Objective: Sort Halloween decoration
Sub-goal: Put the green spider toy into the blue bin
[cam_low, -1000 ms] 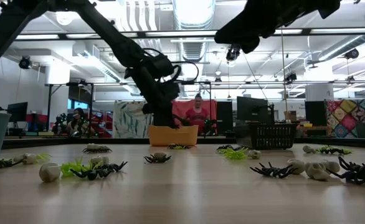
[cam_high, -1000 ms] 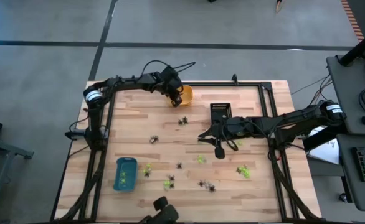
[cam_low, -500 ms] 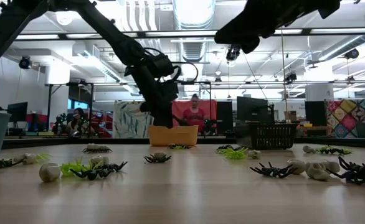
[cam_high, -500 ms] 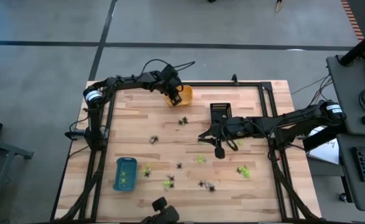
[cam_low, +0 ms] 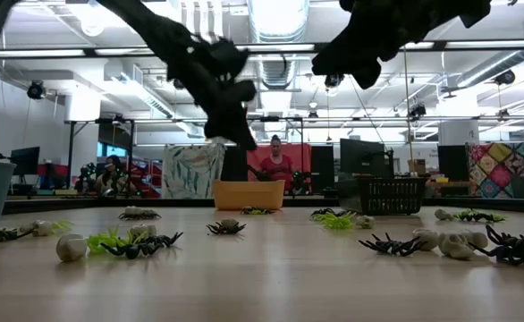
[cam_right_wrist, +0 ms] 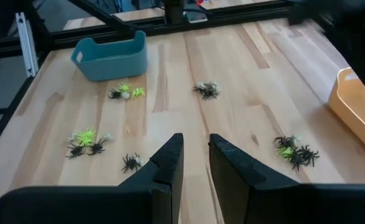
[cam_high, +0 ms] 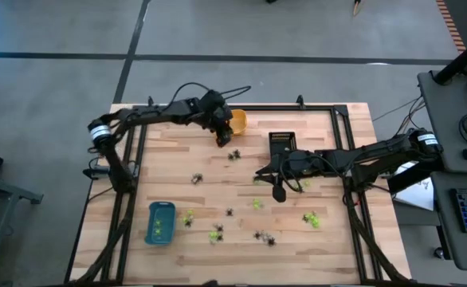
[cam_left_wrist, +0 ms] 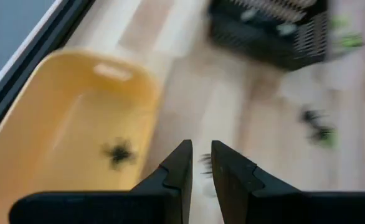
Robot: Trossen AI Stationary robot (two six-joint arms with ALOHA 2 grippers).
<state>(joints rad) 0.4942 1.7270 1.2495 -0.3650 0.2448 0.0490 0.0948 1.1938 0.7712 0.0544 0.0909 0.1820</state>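
Small spiders and green and whitish trinkets point(cam_high: 264, 236) lie in about nine loose clumps from the table's middle toward 6 o'clock, too small to show which way they point; one black spider point(cam_left_wrist: 119, 152) lies legs splayed in the orange tray point(cam_high: 238, 121) at 12 o'clock. There are three containers: that tray, a black basket point(cam_high: 281, 143) beside it, and a blue tray point(cam_high: 159, 222) at 7 o'clock, long axis 12-to-6. The left gripper point(cam_left_wrist: 199, 146) hangs by the orange tray's rim and the right gripper point(cam_right_wrist: 195, 142) over the centre, both slightly parted and empty; bare wood borders 9 and 3 o'clock.
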